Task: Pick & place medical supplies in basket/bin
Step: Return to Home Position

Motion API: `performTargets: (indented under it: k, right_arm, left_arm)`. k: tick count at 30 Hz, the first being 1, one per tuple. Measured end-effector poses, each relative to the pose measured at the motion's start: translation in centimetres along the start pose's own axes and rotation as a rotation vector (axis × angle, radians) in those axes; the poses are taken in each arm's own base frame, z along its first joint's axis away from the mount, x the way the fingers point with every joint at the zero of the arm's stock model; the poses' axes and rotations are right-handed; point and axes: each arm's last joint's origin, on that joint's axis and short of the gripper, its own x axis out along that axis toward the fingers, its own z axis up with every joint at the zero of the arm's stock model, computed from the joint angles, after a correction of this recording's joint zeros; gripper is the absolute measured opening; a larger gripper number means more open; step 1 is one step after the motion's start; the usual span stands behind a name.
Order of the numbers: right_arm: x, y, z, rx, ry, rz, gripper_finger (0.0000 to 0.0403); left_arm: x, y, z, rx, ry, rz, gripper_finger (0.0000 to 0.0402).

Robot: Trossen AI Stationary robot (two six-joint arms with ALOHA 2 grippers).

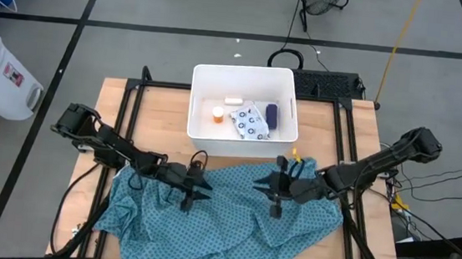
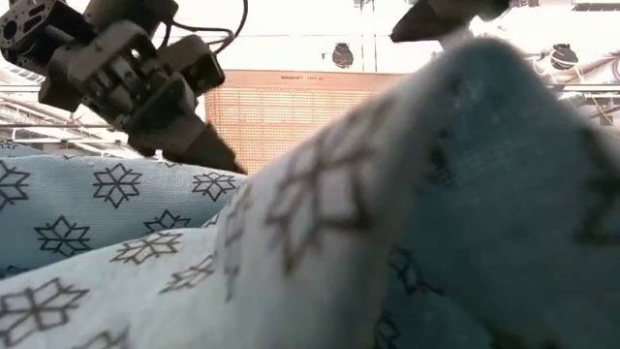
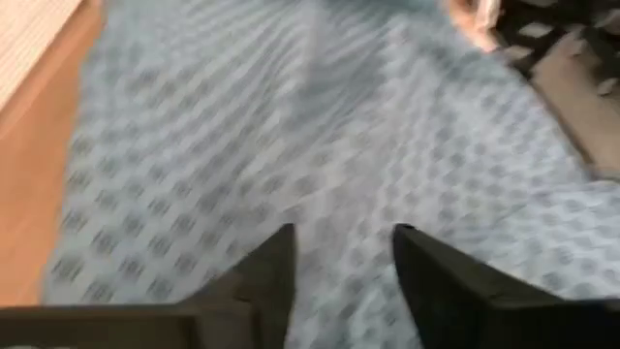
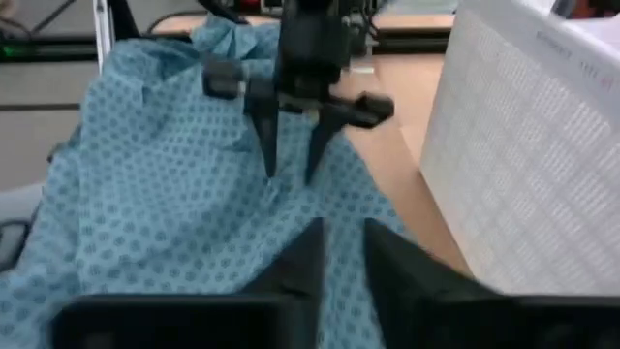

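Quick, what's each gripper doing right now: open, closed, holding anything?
Left gripper: open, empty, over the teal cloth.
Right gripper: narrowly open, empty, over the same cloth.

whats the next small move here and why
Probably lift both arms back toward rest: the pill bottle, packet, tube and blue block all lie in the white bin, and the left gripper and right gripper hang empty, jaws open, over the teal cloth.
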Motion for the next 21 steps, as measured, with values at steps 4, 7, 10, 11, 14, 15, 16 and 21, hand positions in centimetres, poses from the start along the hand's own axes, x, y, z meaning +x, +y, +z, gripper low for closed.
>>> performTargets:
  k: [4, 7, 10, 11, 14, 15, 16, 21]
  right_arm:
    - [-0.6, -0.4, -1.1, 0.012, 0.004, 0.030, 0.0012]
    - [-1.4, -0.8, -1.5, 0.008, -0.011, 0.038, 0.0003]
    - [-2.5, -0.9, -1.5, -0.015, -0.069, 0.043, 0.0001]
    - [-2.9, -1.0, -1.5, -0.022, -0.094, 0.046, 0.0001]
    - [-4.2, -1.1, -1.9, -0.066, -0.171, 0.051, 0.0001]
    - [-4.6, -1.1, -2.1, -0.071, -0.187, 0.051, 0.0001]
    - [-5.1, -1.2, -2.3, -0.074, -0.206, 0.061, 0.0000]
    - [-7.3, -1.8, -3.0, -0.083, -0.324, 0.097, 0.0000]
  left_arm:
    - [-0.2, -0.4, 0.7, 0.051, -0.045, -0.076, 0.0072]
    - [-0.8, -0.7, 1.6, 0.066, -0.093, -0.090, 0.0014]
    - [-2.4, -1.6, 2.6, 0.102, -0.140, -0.078, 0.0013]
    - [-3.1, -2.1, 3.2, 0.120, -0.176, -0.086, 0.0008]
    - [-5.6, -3.5, 3.9, 0.173, -0.198, -0.091, 0.0005]
    - [-6.4, -4.0, 4.1, 0.187, -0.211, -0.085, 0.0006]
    - [-7.2, -4.4, 4.3, 0.195, -0.231, -0.068, 0.0006]
    - [-11.0, -5.8, 4.5, 0.234, -0.284, 0.007, 0.0005]
